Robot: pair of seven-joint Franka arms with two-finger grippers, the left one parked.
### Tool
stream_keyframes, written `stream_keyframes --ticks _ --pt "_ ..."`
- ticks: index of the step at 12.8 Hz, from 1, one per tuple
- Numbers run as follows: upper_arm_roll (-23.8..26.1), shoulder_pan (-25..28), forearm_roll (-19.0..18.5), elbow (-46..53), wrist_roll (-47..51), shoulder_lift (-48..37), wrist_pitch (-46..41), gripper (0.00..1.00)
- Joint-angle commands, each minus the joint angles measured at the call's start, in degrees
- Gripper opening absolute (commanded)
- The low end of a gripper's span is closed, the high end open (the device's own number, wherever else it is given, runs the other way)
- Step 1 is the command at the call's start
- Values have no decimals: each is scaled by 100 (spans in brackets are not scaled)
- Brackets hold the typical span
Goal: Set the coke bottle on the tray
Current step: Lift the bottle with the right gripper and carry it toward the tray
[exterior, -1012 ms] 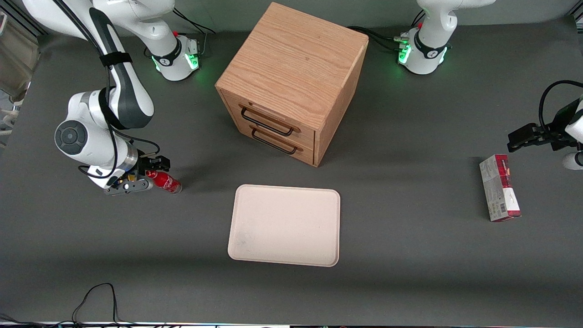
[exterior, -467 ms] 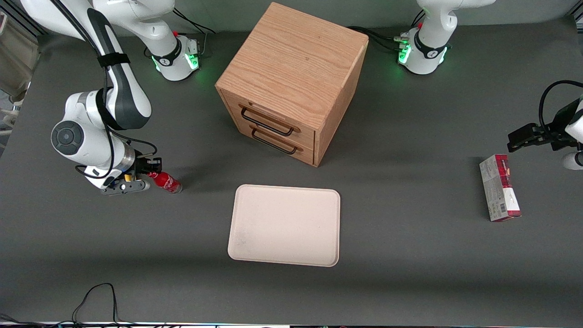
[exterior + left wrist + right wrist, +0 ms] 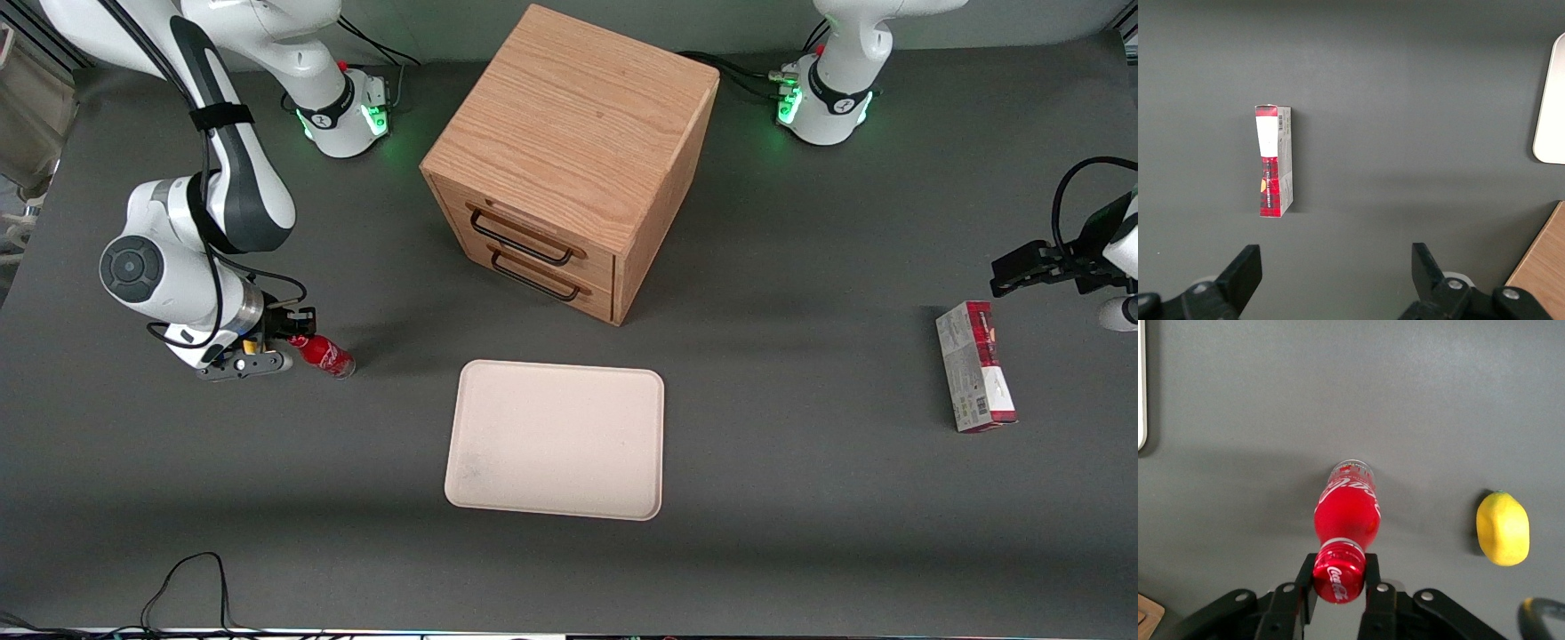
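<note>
Gripping the red cap between our 2 fingers, our gripper (image 3: 1339,577) sits low over the table (image 3: 800,533) toward the working arm's end, pinching the top of the coke bottle, and from there we go down in size. We see the dark grey table carrying everything. We see a wooden cabinet (image 3: 569,151) with 2 drawers, each with a dark handle, standing in the middle and farther from the front camera than the tray. We see the tray (image 3: 556,440), cream-white with rounded corners, lying flat in front of the cabinet's drawers, with nothing on it, well apart from the bottle. We see a red-and-grey carton (image 3: 975,378) lying flat toward the parked arm's end of the table. We see the coke bottle (image 3: 324,356) with its base on the table and its body standing upright, the capped end held in our gripper (image 3: 286,342) and the base end pointing down; its white script shows in the right wrist view, on the cap and on the body (image 3: 1345,510). We see 1 yellow lemon (image 3: 1502,528) resting on the table near the bottle, not touching it
</note>
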Motion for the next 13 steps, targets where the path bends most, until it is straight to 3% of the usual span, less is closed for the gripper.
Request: stream_keyframes --ticks 1,7,11,13 --pt "-103 7 -24 484 -105 -251 -943 0" --pt "-112 -2 142 3102 140 3 -3889 0" --pt "-86 7 178 5394 299 932 -5751 0" --pt "-77 7 178 5935 377 1225 -6037 0"
